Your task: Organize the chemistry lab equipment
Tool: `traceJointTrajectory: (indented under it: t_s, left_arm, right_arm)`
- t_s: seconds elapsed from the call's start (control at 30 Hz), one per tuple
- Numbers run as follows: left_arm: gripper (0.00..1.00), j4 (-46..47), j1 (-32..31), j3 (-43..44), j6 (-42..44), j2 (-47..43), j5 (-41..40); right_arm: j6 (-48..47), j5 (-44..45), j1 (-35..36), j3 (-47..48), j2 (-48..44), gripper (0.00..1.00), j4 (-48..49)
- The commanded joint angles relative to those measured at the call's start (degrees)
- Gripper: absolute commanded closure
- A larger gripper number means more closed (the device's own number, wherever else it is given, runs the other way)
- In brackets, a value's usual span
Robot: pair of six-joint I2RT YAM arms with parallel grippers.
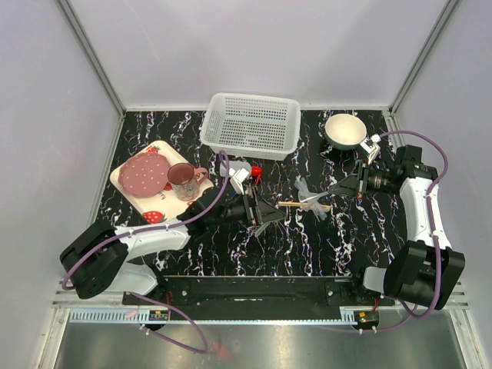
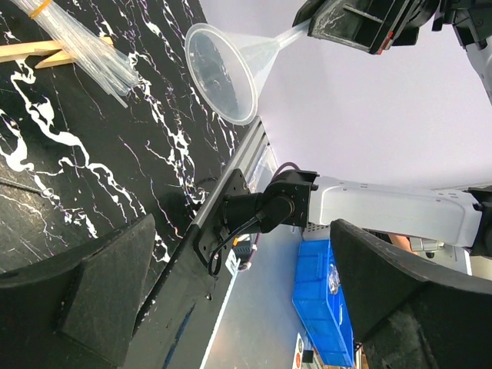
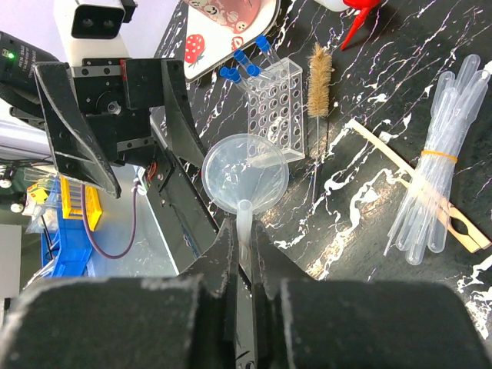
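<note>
My right gripper (image 3: 244, 234) is shut on the stem of the small clear funnel (image 3: 244, 173) and holds it above the table; the funnel also shows in the left wrist view (image 2: 223, 73). My left gripper (image 2: 246, 307) is open and empty, facing the funnel from the left (image 1: 261, 211). The tube rack (image 3: 280, 104) with blue-capped test tubes (image 3: 246, 61) stands beyond the funnel. A banded bundle of clear pipettes (image 3: 438, 177) lies across thin wooden sticks (image 3: 380, 144). The bottle's red cap (image 3: 357, 23) shows at the top.
A brown bristle brush (image 3: 317, 77) lies beside the rack. A white mesh basket (image 1: 250, 123) stands at the back centre and a white bowl (image 1: 344, 131) at the back right. The strawberry-print tray (image 1: 127, 191) with pink plate (image 1: 144, 173) and mug (image 1: 183, 178) is at the left.
</note>
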Motion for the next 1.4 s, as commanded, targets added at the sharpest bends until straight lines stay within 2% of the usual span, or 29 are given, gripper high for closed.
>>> traceJointTrajectory:
  t_s: [0.0, 0.27, 0.63, 0.73, 0.77, 0.87, 0.9, 0.97, 1.0, 1.07, 1.1, 1.17, 1.23, 1.27, 1.3, 1.33, 1.37]
  left_arm:
    - [0.01, 5.02, -0.39, 3.16, 0.54, 1.88, -0.44]
    - [0.01, 6.43, -0.47, 5.80, 0.54, 6.62, 0.52]
    - [0.01, 5.02, -0.47, 14.23, 1.86, 13.30, 1.14]
    - [0.11, 5.19, -0.48, 17.22, 1.68, 15.85, 1.49]
    - [0.19, 5.20, -0.48, 17.84, 1.51, 16.99, 1.93]
    - [0.27, 6.51, -0.39, 19.86, -0.07, 19.10, 2.89]
    - [0.37, 8.43, -0.47, 20.21, -1.47, 19.72, 3.25]
    - [0.48, 11.07, -0.48, 20.30, -3.41, 21.39, 4.21]
    - [0.61, 14.65, -0.48, 20.22, -6.03, 22.01, 4.56]
    - [0.70, 19.23, -0.47, 20.39, -8.94, 24.55, 5.79]
    - [0.81, 24.48, -0.39, 20.30, -12.09, 25.43, 6.15]
    - [0.94, 32.74, -0.13, 19.95, -15.18, 27.98, 6.50]
    - [1.00, 37.26, 0.84, 19.43, -18.87, 29.21, 6.50]
    - [1.00, 39.36, 1.28, 18.73, -19.50, 29.22, 6.76]
    - [1.00, 39.21, 2.59, 18.46, -19.68, 28.70, 6.94]
    - [1.00, 38.69, 3.38, 17.85, -19.16, 27.13, 7.20]
    - [1.00, 36.07, 4.35, 16.80, -18.37, 25.81, 7.64]
  right_arm:
    - [-0.99, -2.51, 0.63, 0.13, -0.55, 0.94, 0.27]
    - [-0.99, -2.69, 0.63, 0.22, -0.28, 0.94, 0.27]
    - [-1.08, -2.78, 0.89, 0.22, -0.46, 0.94, 0.19]
    - [-1.08, -2.69, 0.89, 0.22, -0.46, 0.94, 0.10]
    - [-1.08, -2.60, 0.89, 0.13, -0.46, 0.94, 0.19]
    - [-1.08, -2.69, 0.89, 0.13, -0.55, 0.94, 0.27]
    - [-1.08, -2.78, 0.89, 0.13, -0.46, 0.94, 0.27]
    - [-1.17, -2.87, 0.89, 0.13, -0.55, 0.94, 0.19]
    - [-1.17, -2.87, 0.89, 0.13, -0.46, 0.94, 0.19]
    - [-1.17, -2.95, 0.89, 0.13, -0.46, 0.94, 0.27]
    - [-1.17, -2.95, 0.89, 0.13, -0.46, 0.94, 0.19]
    - [-1.08, -2.78, 0.89, 0.13, -0.72, 0.93, 0.36]
    - [0.05, -2.17, 0.89, -0.04, -1.16, 0.74, 1.23]
    - [0.41, -1.64, 0.89, -0.22, -1.68, 0.59, 1.68]
    - [0.68, -0.94, 0.89, -0.31, -1.95, 0.15, 2.20]
    - [1.46, 1.07, 0.89, -0.13, -2.30, 0.00, 3.60]
    - [1.99, 2.74, 0.89, 0.04, -2.91, 0.00, 4.66]
